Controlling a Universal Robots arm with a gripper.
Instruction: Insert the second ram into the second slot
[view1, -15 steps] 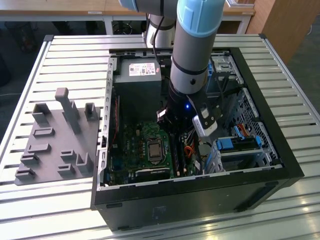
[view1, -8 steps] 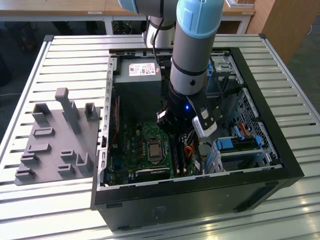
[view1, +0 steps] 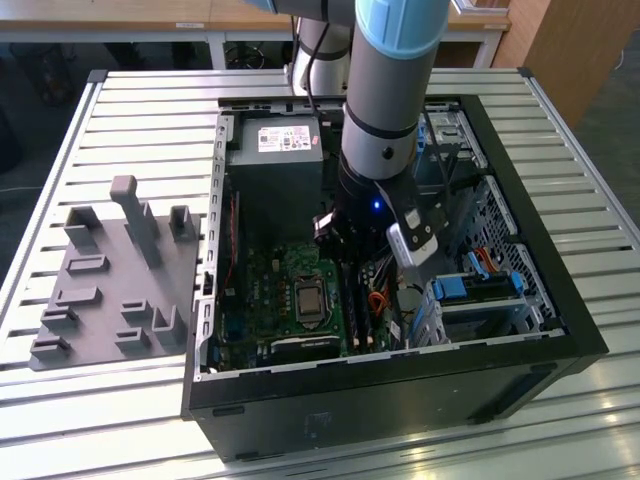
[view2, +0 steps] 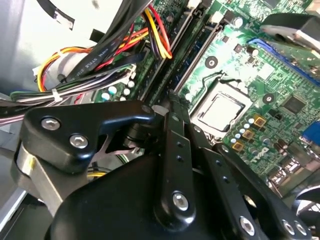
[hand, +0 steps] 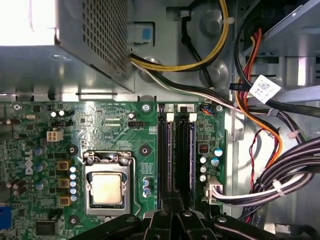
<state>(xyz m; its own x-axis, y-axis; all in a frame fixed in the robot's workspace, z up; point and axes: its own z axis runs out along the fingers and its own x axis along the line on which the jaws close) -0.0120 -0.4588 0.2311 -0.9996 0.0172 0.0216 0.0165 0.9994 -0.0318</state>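
Inside the open computer case (view1: 560, 300), the tool (hand: 172, 212) hangs just above the motherboard's memory slots (hand: 177, 155), fingers drawn together; both slots hold seated dark sticks, the second ram (hand: 184, 155) among them.

Slatted aluminium table (view1: 120, 110) fills most of the exterior view, light glaring off its ribs near the lower edge. Behind it, a white-framed desk (view1: 200, 30) with wooden top, dark floor (view1: 40, 80) underneath. Wooden cabinet (view1: 570, 40) at the exterior view's right rear. Grey floor (view1: 620, 110) beside it. Even indoor light.
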